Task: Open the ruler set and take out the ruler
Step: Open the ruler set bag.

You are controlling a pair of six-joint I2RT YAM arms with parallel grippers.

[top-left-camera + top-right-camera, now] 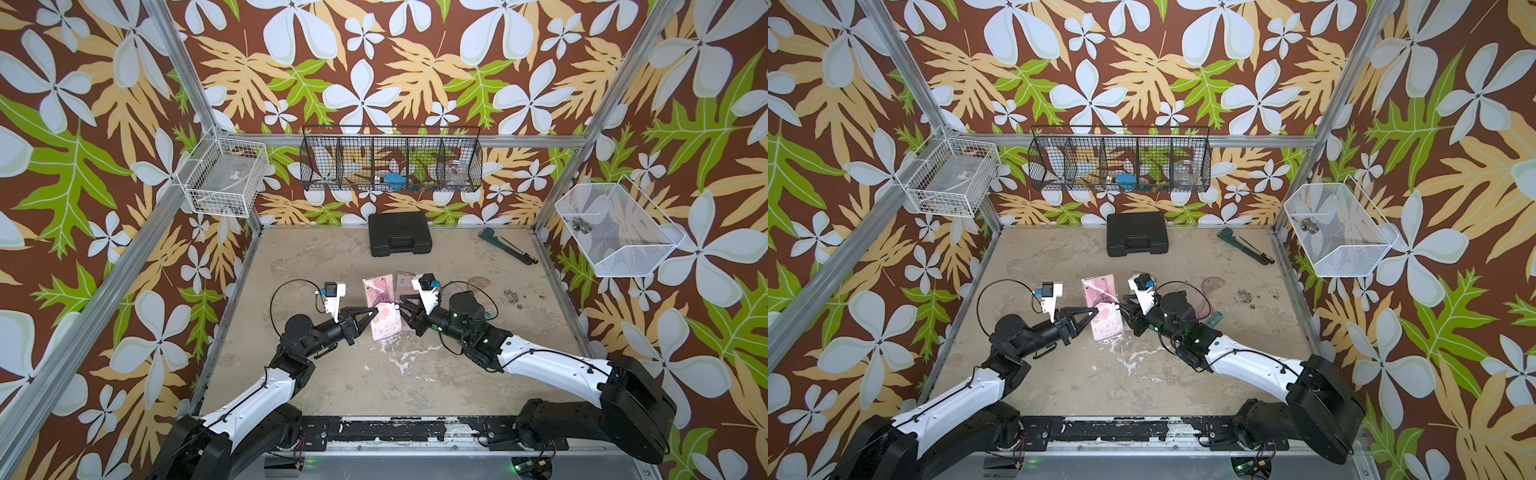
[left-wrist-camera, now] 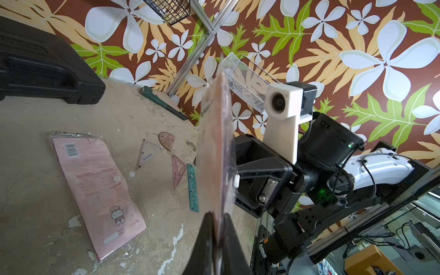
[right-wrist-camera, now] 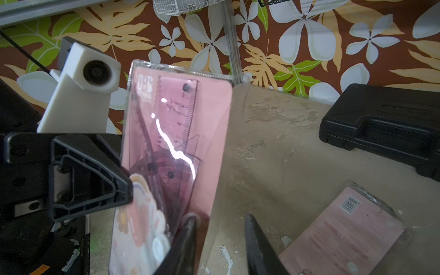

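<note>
While left gripper (image 1: 376, 311) clamps the ruler set (image 1: 380, 291), right gripper (image 3: 219, 217) gapes beside

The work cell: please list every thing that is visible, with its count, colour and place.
ruler set: 2, pink; one held up at centre, one flat on the table
loose rulers: 4; teal ruler, pink triangle, clear triangle, pink protractor; table, right of centre
case: 1, black, table back
wrench: 1, green, back right
thin tool: 1, black-yellow handle, beside the wrench
baskets: 3; white wire basket left wall, black mesh basket back wall, white mesh basket right wall
left end effector: 1, black, shut on the held ruler set
right end effector: 1, black, open at that set's other edge
</note>
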